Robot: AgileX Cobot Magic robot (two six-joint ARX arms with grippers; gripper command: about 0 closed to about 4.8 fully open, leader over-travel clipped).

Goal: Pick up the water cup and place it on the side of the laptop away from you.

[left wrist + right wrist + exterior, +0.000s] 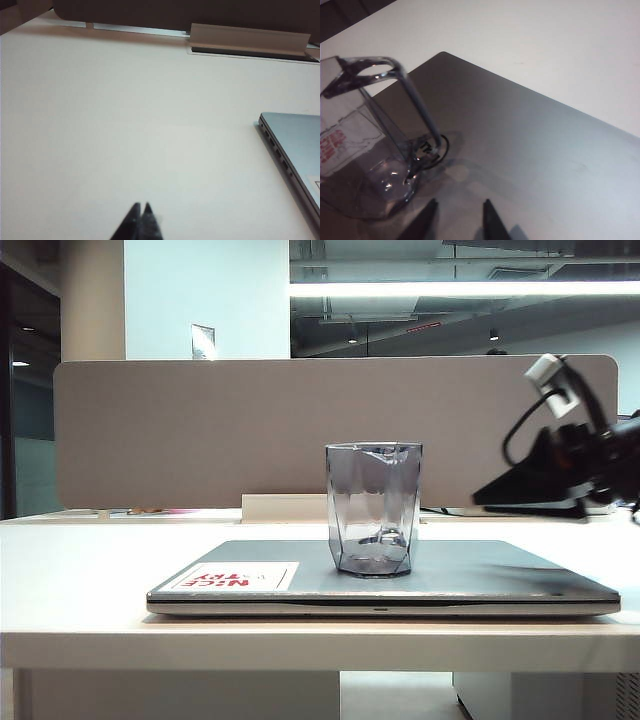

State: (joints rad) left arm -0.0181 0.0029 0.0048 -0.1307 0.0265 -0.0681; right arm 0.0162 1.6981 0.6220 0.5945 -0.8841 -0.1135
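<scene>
One cup [373, 508] of faceted, transparent grey-blue glass was seen upright on the closed lid of one thin silver-grey laptop [480, 578], which lay flat on the pale, smooth tabletop [80, 560]. The right pincer [456, 220] was spread and empty just beside the cup, over the lid. The left pincer [141, 216] was pressed together above bare tabletop, the laptop's edge well off to its side.

One water cup [373, 508]; one laptop [480, 575] bearing one white sticker [236, 577]; one table [70, 570]; one divider panel [200, 430]; two grippers, the left gripper [141, 209] and the right gripper [458, 210].
</scene>
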